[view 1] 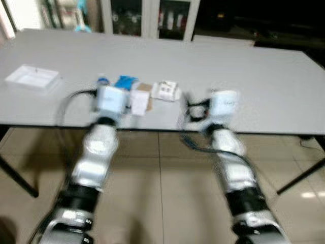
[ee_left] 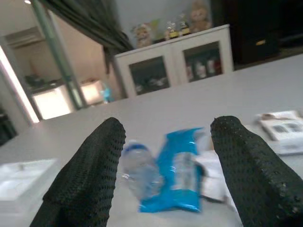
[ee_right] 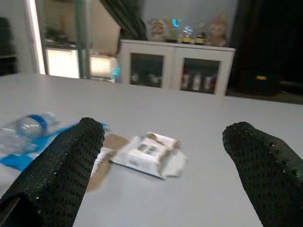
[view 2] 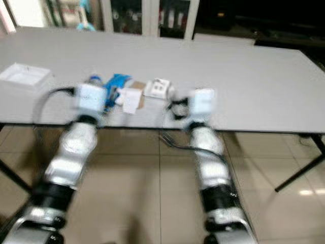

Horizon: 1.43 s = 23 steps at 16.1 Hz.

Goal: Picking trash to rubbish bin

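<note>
Left hand is open, facing the bottle and blue wrapper near the counter front edge; right hand is open too. Approach step: you advance, then close on one item.

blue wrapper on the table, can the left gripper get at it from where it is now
Probably yes. The left gripper is open and aimed at the blue wrapper, with nothing between them; the plastic bottle lies right beside it.

Matt grey table, clear plastic bottle, glossy blue wrapper, glossy tiled floor
</note>
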{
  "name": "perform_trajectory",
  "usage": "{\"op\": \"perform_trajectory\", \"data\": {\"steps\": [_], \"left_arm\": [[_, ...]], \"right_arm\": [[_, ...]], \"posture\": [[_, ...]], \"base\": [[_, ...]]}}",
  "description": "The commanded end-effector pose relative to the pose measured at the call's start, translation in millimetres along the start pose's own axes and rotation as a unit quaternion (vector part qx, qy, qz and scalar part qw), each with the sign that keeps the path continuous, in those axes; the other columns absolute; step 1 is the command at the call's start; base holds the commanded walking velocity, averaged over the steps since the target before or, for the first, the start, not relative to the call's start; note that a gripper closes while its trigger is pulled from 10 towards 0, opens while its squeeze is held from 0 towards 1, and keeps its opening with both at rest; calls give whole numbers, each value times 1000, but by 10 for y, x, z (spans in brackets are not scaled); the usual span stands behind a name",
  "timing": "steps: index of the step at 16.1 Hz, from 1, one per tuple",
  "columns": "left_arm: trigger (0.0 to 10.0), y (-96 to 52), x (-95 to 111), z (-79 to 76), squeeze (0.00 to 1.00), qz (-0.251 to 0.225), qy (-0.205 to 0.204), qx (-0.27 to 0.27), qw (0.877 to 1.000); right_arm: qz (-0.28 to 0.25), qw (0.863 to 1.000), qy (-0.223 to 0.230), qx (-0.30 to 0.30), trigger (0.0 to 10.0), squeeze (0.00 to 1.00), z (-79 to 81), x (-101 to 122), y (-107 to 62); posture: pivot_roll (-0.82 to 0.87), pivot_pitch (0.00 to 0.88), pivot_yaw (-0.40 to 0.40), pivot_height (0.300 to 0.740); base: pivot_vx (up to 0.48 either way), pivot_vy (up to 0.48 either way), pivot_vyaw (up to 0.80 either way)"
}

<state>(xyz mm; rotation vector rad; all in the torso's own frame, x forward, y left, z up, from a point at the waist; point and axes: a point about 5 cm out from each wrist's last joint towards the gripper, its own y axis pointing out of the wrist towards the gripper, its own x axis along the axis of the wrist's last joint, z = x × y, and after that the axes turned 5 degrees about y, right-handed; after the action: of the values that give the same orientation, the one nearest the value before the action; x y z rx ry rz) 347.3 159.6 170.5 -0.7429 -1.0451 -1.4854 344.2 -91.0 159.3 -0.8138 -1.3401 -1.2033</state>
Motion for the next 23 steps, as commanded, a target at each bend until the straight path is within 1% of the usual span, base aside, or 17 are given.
{"op": "perform_trajectory", "data": {"steps": [1,23], "left_arm": [[10000,10,76,-105,0,-10,-8,-12,1000],[10000,10,69,-104,0,-8,-7,-12,1000]], "right_arm": [[-3,1000,-4,-19,10000,0,-138,43,-6],[-2,1000,-3,-9,10000,0,-102,29,-11]], "posture": [[20,36,-81,740],[22,39,-84,740]], "base": [[330,0,0],[337,0,0]]}}
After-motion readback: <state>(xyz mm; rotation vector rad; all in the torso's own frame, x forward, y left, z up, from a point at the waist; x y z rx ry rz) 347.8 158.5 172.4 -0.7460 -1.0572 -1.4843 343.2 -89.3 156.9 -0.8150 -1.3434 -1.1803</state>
